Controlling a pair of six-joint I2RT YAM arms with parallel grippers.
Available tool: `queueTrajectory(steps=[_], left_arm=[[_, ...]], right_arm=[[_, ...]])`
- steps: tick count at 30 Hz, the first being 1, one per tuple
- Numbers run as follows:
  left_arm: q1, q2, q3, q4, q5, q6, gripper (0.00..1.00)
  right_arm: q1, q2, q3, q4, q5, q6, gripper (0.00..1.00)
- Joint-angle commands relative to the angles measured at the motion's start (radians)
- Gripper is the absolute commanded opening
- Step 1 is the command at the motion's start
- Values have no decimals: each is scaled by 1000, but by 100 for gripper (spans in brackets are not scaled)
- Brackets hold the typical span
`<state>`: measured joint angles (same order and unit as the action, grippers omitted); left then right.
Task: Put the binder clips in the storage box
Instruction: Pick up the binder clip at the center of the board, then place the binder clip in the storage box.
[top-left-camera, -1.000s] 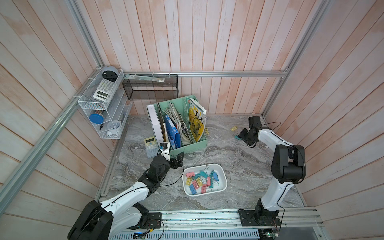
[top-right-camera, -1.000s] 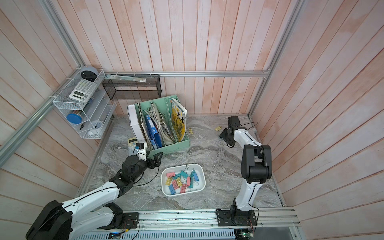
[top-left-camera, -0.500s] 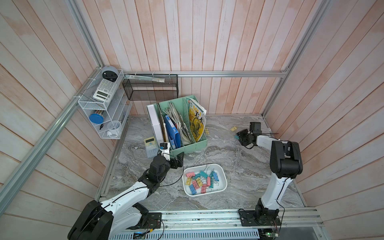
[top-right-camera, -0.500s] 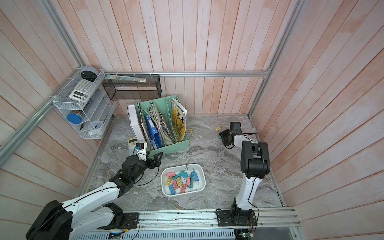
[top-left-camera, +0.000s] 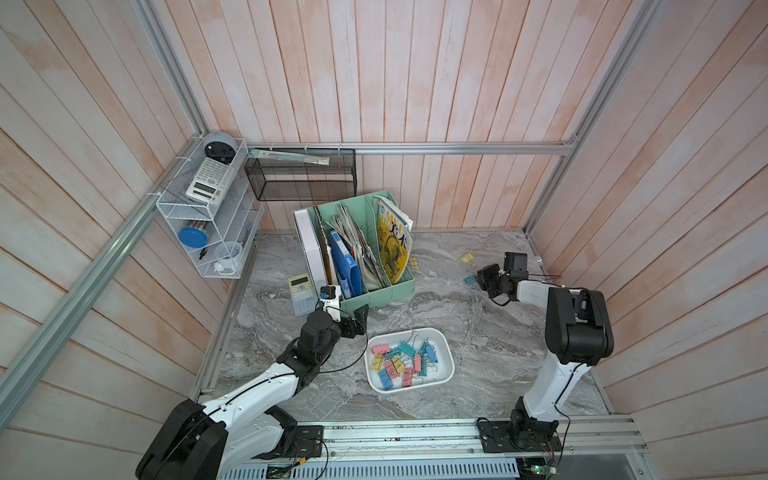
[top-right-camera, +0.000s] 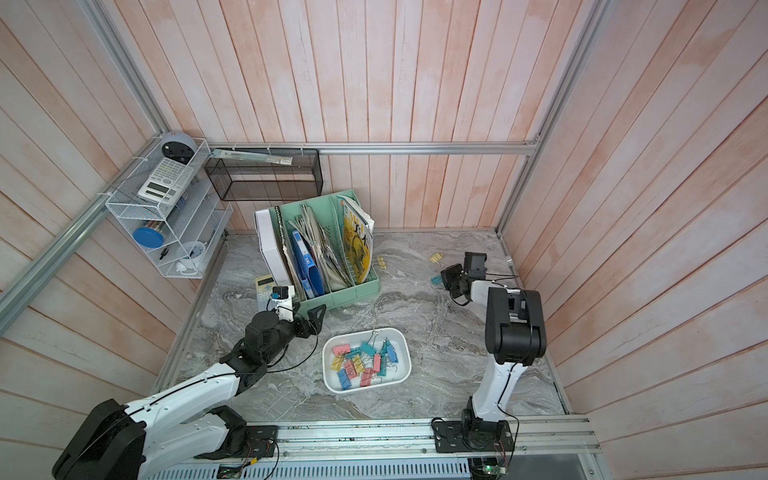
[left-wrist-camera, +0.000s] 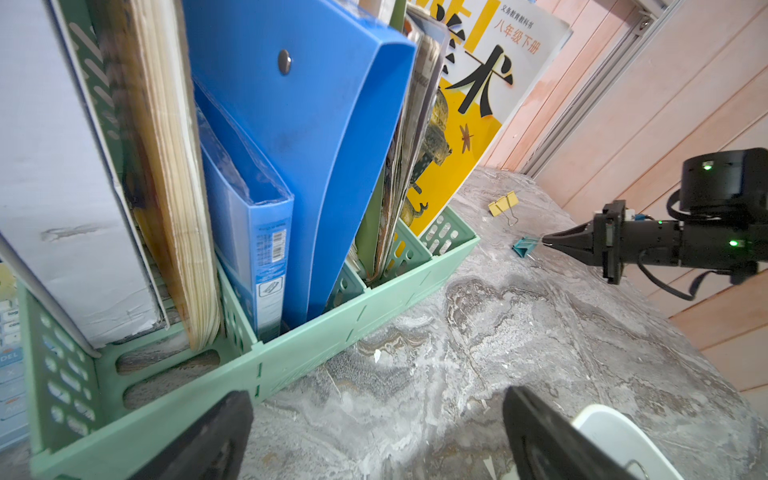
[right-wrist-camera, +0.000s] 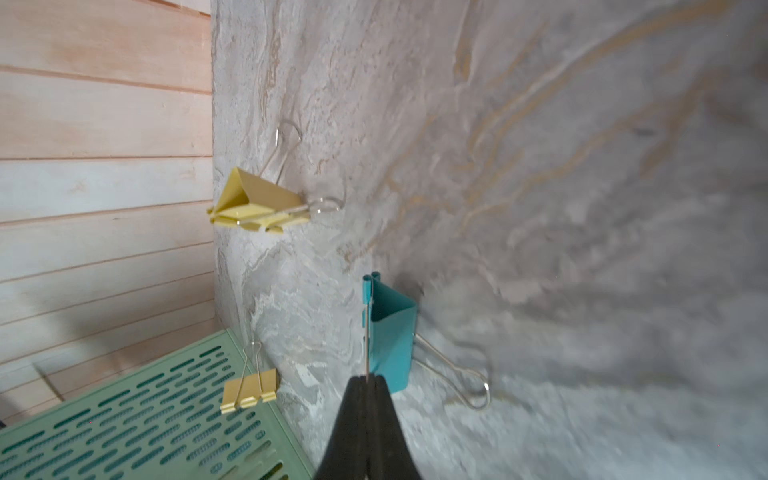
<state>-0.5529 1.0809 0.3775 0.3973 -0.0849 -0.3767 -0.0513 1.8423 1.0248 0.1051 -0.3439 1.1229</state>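
Observation:
The white storage box (top-left-camera: 448, 347) (top-right-camera: 406, 348) sits at the table's front middle with several pastel binder clips (top-left-camera: 401, 362) (top-right-camera: 360, 362) inside. At the far right, a teal binder clip (top-left-camera: 469, 279) (top-right-camera: 435, 281) (right-wrist-camera: 390, 332) lies on the marble. My right gripper (top-left-camera: 477, 277) (top-right-camera: 442, 277) (right-wrist-camera: 368, 380) is shut on its upper wire handle. Two yellow clips lie loose: one (top-left-camera: 467, 258) (right-wrist-camera: 257, 203) near the back wall, one (top-left-camera: 413, 262) (right-wrist-camera: 249, 390) against the organizer. My left gripper (top-left-camera: 360, 320) (left-wrist-camera: 374, 436) is open and empty, left of the box.
The mint green file organizer (top-left-camera: 374, 286) full of books stands at the back middle, with a calculator (top-left-camera: 302, 289) beside it. A black mesh basket (top-left-camera: 299, 174) and a white wire shelf (top-left-camera: 208, 216) hang on the walls. The right wall runs close behind my right arm.
My right gripper has gone from open to shut on the teal clip's wire handle, with its wrist shifted slightly. The left arm has not moved.

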Motion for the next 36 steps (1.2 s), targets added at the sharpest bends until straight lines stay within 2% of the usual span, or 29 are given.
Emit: queueTrajectory(steps=[1, 7, 10, 13, 17, 21, 24, 26, 31, 36], left_arm=[[-5, 4, 20, 16, 12, 16, 100], [-4, -15, 17, 3, 4, 18, 100], [-4, -21, 18, -4, -5, 21, 100], [-6, -25, 16, -8, -9, 24, 100], [-9, -20, 14, -4, -15, 26, 100], [-12, -9, 17, -4, -18, 30, 100], [-13, -9, 17, -7, -29, 38, 100], [-12, -9, 17, -6, -29, 36, 100], [-15, -6, 20, -8, -24, 35, 100], [-16, -16, 19, -13, -25, 37, 100]], right_arm=[[-4, -169, -67, -35, -41, -66, 0], [53, -545, -203, -225, -72, -202, 0], [125, -734, -241, -338, -89, -265, 0], [250, -881, -213, -514, -48, -359, 0], [513, -981, -145, -767, 95, -465, 0], [748, -968, -120, -932, 270, -447, 0], [906, -883, -59, -1096, 414, -422, 0], [970, -812, -13, -1193, 486, -419, 0], [1036, -658, 18, -1186, 505, -435, 0], [1041, -562, 35, -1108, 529, -461, 0]])
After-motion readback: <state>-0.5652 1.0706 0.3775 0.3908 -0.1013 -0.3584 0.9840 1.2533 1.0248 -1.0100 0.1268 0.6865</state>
